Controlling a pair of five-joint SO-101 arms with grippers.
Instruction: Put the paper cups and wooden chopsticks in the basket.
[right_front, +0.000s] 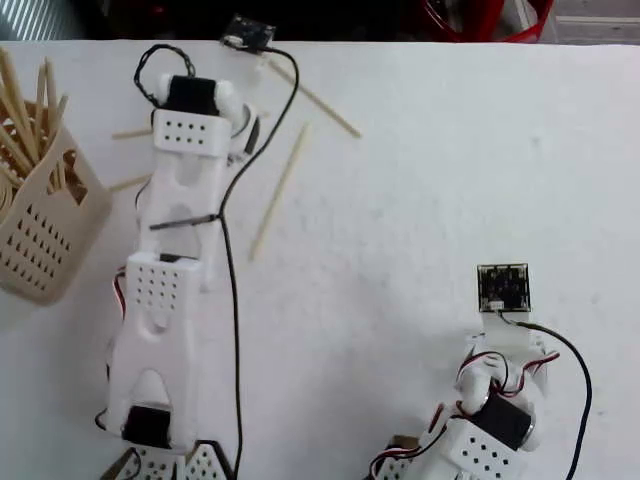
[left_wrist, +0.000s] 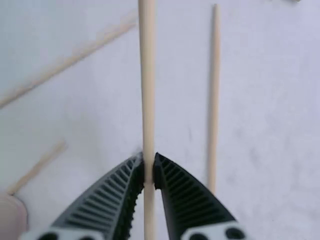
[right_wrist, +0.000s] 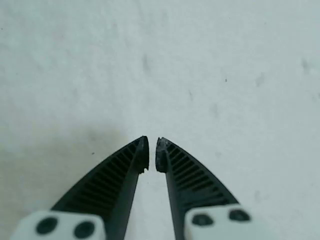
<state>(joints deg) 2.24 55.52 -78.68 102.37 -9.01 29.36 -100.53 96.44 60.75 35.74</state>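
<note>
My left gripper (left_wrist: 148, 160) is shut on a pale wooden chopstick (left_wrist: 146, 75) that runs straight out between its fingertips, just above the white table. A second chopstick (left_wrist: 214, 95) lies parallel beside it. In the high view the left arm stretches toward the table's far side, with its gripper (right_front: 250, 132) near two loose chopsticks (right_front: 280, 190) (right_front: 318, 100). The beige perforated basket (right_front: 45, 235) stands at the left edge and holds several chopsticks. My right gripper (right_wrist: 152, 150) hangs shut and empty over bare table, on the right arm (right_front: 495, 410) at the near right.
Short ends of further chopsticks (right_front: 130, 133) (right_front: 127, 184) stick out from under the left arm. A black cable (right_front: 232, 300) runs along that arm. The white table (right_front: 450, 180) has open room across its middle and right. Red objects (right_front: 480, 20) sit beyond the far edge.
</note>
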